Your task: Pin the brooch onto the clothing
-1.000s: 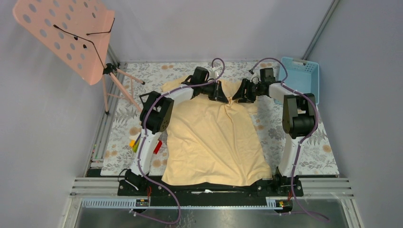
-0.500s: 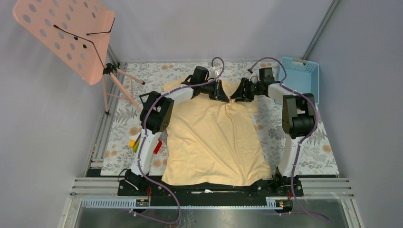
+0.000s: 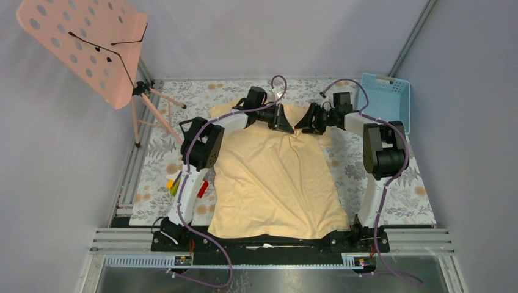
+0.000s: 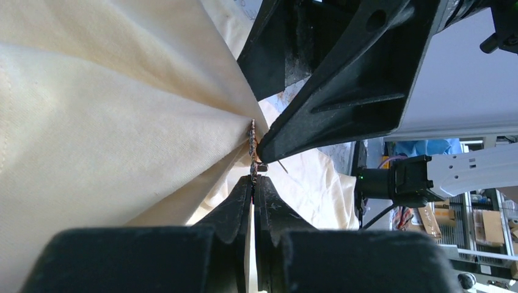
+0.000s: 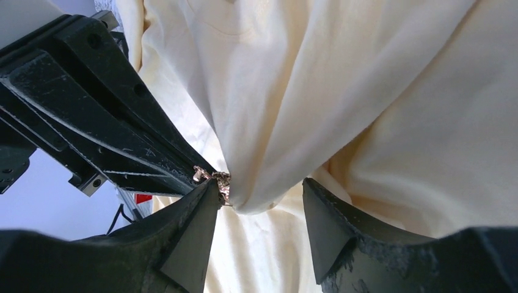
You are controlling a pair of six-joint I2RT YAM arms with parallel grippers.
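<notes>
The T-shirt [image 3: 275, 183] lies on the table [image 3: 403, 189] between the two arms, its neck at the far side. Above the neck part the left gripper [image 3: 288, 121] and the right gripper [image 3: 301, 125] meet tip to tip. The brooch [image 4: 252, 146] sits at the left gripper's tips, against a raised fold of the T-shirt; this fold stands between the right gripper's fingers [image 5: 195, 226]. A basket [image 3: 391, 97] is at the far right corner, a music stand [image 3: 85, 46] far left, a toy [image 3: 173, 183] beside the left arm.

Grey walls [image 3: 275, 36], pink perforated stand [image 3: 79, 49], blue basket [image 3: 386, 97]

Left arm [image 3: 201, 143] outstretched, jaws pressed together; right arm [image 3: 383, 146] likewise, jaws apart.
</notes>
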